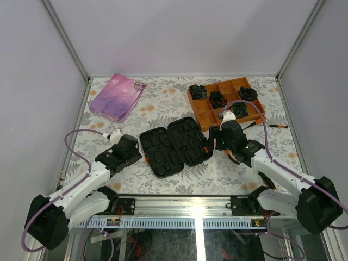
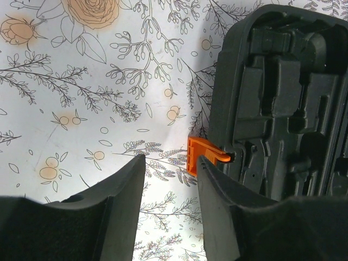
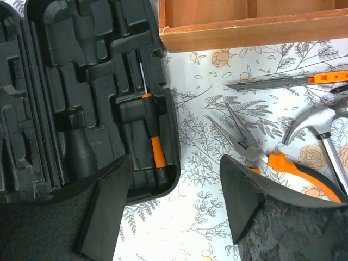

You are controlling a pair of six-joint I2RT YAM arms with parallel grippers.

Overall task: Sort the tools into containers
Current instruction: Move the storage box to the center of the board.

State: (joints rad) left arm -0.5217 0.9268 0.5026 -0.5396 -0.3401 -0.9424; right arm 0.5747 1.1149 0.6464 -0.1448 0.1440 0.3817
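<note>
**toolfan:** Where's everything sitting right now?

**me:** The case (image 1: 175, 145) is lying wide open in the middle of the table (image 1: 163, 106), both halves facing up. 1 screwdriver (image 3: 154, 136) is sitting in a slot in the right half, close to that half's outer edge. The other tools are lying loose on the table to the right of the case: pliers (image 3: 255, 155), a hammer (image 3: 321, 122) and a knife (image 3: 283, 81), all on the near side of the tray (image 3: 250, 27).

**toolfan:** And your grippers?

**me:** My left gripper (image 2: 171, 163) is hovering at the case's left edge, jaws standing partly apart and gripping nothing. The orange tab (image 2: 202, 157) is poking out right by 1 finger's tip, and I can't tell if it's touching. My right gripper (image 3: 176, 163) is hanging over the case's right edge, jaws spread wide, nothing between them. The screwdriver is showing just ahead of the gap, and the pliers' handles are running behind my right-hand finger.

**toolfan:** Anything else on there?

**me:** A pink pouch (image 1: 117, 97) is lying at the back left, well apart from the case. 4 black bundles (image 1: 217, 99) are sitting in the tray's compartments at the back right.
</note>
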